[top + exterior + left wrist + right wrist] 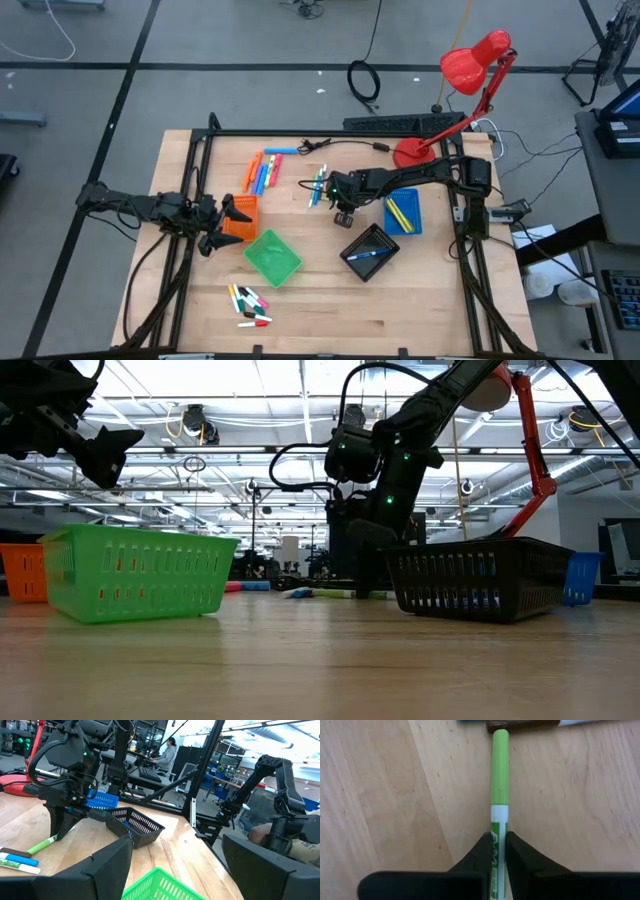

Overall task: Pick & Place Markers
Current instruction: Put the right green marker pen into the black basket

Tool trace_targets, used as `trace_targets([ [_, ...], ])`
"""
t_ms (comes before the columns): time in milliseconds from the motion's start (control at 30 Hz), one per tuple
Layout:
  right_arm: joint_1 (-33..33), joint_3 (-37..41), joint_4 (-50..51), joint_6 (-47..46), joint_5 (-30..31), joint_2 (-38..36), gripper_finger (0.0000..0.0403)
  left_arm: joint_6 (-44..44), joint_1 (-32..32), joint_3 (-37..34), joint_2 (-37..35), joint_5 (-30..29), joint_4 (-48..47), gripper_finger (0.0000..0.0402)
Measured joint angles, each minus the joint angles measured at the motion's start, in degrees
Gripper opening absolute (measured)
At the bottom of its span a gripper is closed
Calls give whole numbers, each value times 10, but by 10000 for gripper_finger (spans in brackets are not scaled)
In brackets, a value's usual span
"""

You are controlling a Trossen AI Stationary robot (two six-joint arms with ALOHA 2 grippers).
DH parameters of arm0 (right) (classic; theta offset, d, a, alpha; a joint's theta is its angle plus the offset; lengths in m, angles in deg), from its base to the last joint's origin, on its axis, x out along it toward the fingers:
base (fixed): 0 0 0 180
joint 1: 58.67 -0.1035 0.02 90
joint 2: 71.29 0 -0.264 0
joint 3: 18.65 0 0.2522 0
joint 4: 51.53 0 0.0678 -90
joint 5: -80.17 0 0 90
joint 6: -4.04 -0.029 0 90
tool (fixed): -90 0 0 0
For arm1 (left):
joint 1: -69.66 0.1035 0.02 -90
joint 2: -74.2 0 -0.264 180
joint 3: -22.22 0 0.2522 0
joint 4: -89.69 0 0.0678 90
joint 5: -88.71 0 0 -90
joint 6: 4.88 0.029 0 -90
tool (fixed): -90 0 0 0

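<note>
My right gripper [343,212] points down at the table between the thin green and blue markers [318,186] and the black tray [370,252], shut on a green marker [500,780] that has a white barrel. My left gripper [215,226] hangs open above the left edge of the orange tray [241,216], with the green tray [160,885] just ahead of it. Chunky orange and blue markers [264,171] lie at the far side. Short mixed-colour markers [250,305] lie near the front edge. A blue marker rests in the black tray, and yellow-green ones lie in the blue tray [403,213]. My right gripper pinches the green marker between its two fingers on the white barrel [499,820], just behind the green cap. The fingers come from above, pointing down, and lie across the marker. The marker is level and seems to lie on the wood; its capped end [500,740] sticks out past the fingers.
The green tray [272,257] sits between the orange and black trays. A red desk lamp [478,70] stands at the far right corner beside a keyboard. Black frame rails run along the table's left, right and far sides. Bare wood shows toward the near edge.
</note>
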Motion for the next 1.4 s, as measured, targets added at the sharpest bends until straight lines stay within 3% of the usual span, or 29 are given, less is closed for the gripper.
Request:
trace_targets([
  [300,-1,1,-4,20,-4,-4,32,0,0,0,0,0,0,310],
  [767,-13,2,-8,47,-30,-93,30,0,0,0,0,0,0,310],
  [1067,-43,1,6,51,-66,-137,33,0,0,0,0,0,0,310],
  [1400,-88,1,68,44,-65,-161,29,0,0,0,0,0,0,310],
])
